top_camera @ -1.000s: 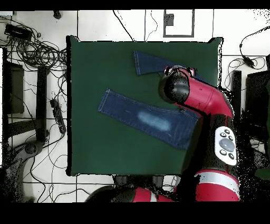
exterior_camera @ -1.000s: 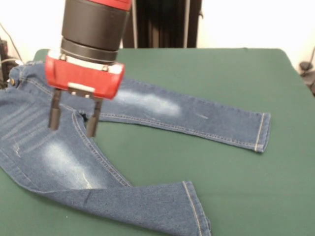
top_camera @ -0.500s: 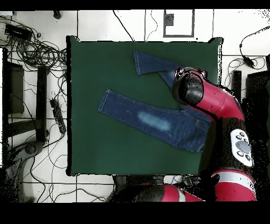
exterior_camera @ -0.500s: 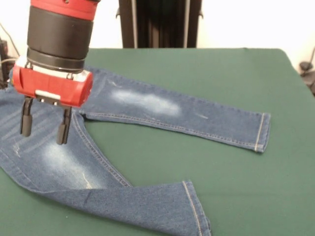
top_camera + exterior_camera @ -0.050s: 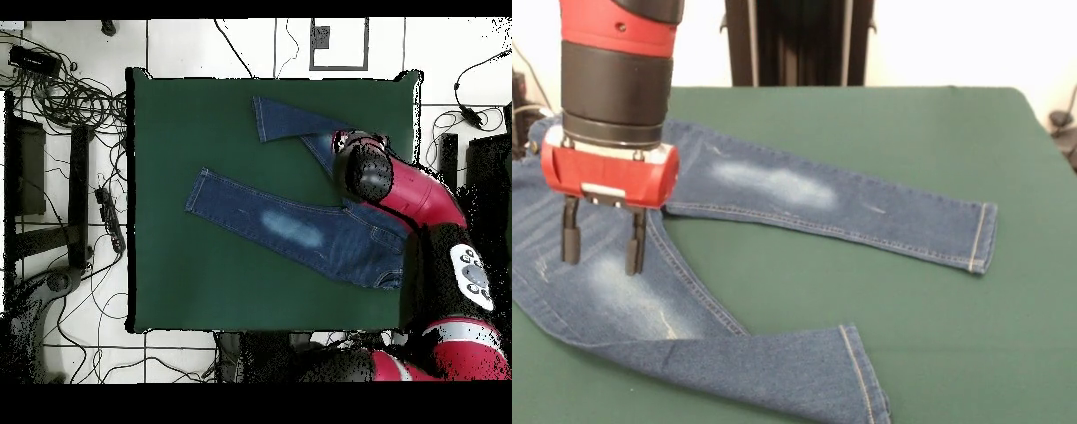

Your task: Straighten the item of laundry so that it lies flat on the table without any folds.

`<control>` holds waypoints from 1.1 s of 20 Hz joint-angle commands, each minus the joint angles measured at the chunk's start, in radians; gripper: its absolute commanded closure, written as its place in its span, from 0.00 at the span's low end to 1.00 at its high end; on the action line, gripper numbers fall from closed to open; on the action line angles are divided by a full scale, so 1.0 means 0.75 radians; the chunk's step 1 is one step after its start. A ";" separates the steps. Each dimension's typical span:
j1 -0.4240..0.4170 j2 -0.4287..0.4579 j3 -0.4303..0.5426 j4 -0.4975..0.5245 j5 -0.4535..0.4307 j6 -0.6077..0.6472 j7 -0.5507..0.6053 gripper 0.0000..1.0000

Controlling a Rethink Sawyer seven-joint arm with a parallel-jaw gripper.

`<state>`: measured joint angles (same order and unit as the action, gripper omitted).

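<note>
**A:** Surface and surroundings?

**B:** One table [image 5: 900, 132], rectangular, dark green felt-like top. Overhead view: pale tiled floor [image 5: 210, 45] on all sides; tangled black cables [image 5: 70, 95] along the left of that view. Front view: dark upright column [image 5: 794, 42] behind the far edge, light wall either side.

**A:** The laundry item?

**B:** One pair of jeans [image 5: 777, 190], blue denim, faded whitish patches on both thighs, orange-tan stitching. In the front view it reaches well into the table's right half; the waist end sits at the left edge.

**A:** Orientation?

**B:** Legs splayed in a V from the waist. Far leg: long axis running right and slightly toward the camera, hem [image 5: 982, 237] flat, well short of the table's right edge. Near leg: running down-right to the bottom of the frame, cuff [image 5: 863, 371] slightly rumpled. Bare green shows between the legs.

**A:** Arm?

**B:** One, red and black, over the waist-and-thigh area. Gripper [image 5: 602, 243] pointing down at a tilt above the near leg's upper thigh, its two dark fingers [image 5: 570, 240] parted, nothing between them. The tips do not touch the denim.
</note>
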<state>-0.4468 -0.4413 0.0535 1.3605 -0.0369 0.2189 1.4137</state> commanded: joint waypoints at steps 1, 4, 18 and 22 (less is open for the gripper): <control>-0.059 0.096 0.364 0.192 -0.147 -0.054 -0.017 0.00; -0.085 0.104 0.398 0.191 -0.204 -0.088 0.010 0.00; -0.184 0.133 0.506 0.214 -0.426 -0.178 0.054 0.00; -0.185 0.139 0.513 0.197 -0.452 -0.161 0.076 0.00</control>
<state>-0.6003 -0.4178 0.3062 1.4125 -0.3166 0.1211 1.4137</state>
